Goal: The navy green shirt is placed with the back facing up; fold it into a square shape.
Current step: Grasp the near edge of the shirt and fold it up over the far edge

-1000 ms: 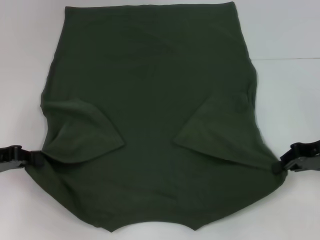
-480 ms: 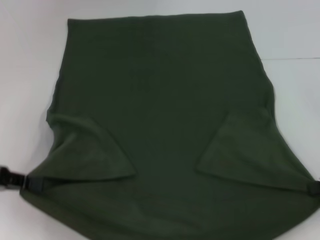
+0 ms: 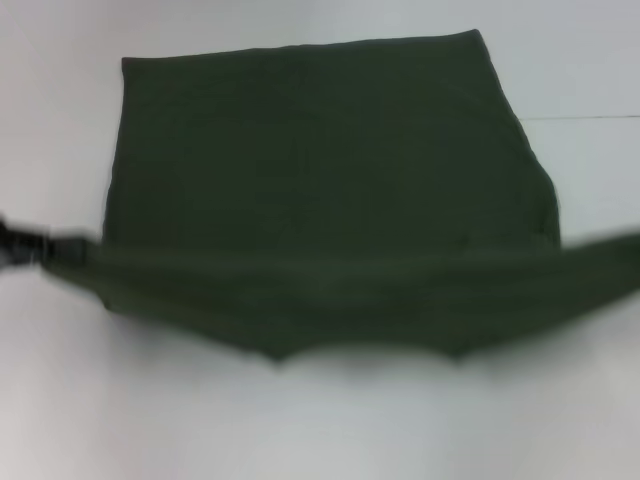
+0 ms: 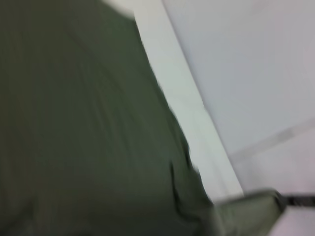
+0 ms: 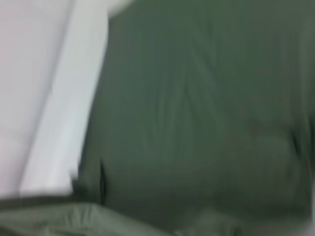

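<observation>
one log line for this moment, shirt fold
stage: fold in progress | navy green shirt: near edge lifted, stretched taut sideways | left claw: at shirt's left corner | right claw: out of view

A: What carries everything?

B: A plain white table [image 3: 320, 420], with a thin seam line running in from its right side.

A: And what lies on it?

B: Only the navy green shirt [image 3: 320, 180], plain side up. Its far part lies flat on the table; its near part is stretched into a band from side to side.
</observation>
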`<state>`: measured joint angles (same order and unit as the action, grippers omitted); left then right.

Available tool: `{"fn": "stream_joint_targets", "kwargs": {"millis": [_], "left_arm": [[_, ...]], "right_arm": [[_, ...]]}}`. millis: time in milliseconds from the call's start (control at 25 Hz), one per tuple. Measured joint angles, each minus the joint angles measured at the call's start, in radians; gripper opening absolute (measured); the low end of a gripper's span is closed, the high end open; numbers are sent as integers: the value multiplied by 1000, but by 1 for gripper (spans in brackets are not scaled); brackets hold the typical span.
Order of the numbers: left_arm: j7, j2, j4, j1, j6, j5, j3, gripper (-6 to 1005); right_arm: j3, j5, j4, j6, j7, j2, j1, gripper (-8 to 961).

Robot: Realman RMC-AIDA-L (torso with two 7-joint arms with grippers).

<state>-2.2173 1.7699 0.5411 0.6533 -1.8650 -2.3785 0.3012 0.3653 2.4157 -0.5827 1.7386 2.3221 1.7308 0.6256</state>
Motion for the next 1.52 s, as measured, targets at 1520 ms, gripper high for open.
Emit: {"fn": "stream_joint_targets", "kwargs": {"millis": [1520], "left_arm": [[268, 219, -200, 166, 1132, 230, 19, 316]], "right_arm": [[167, -89, 189, -1054, -109, 225, 252, 223]]}}
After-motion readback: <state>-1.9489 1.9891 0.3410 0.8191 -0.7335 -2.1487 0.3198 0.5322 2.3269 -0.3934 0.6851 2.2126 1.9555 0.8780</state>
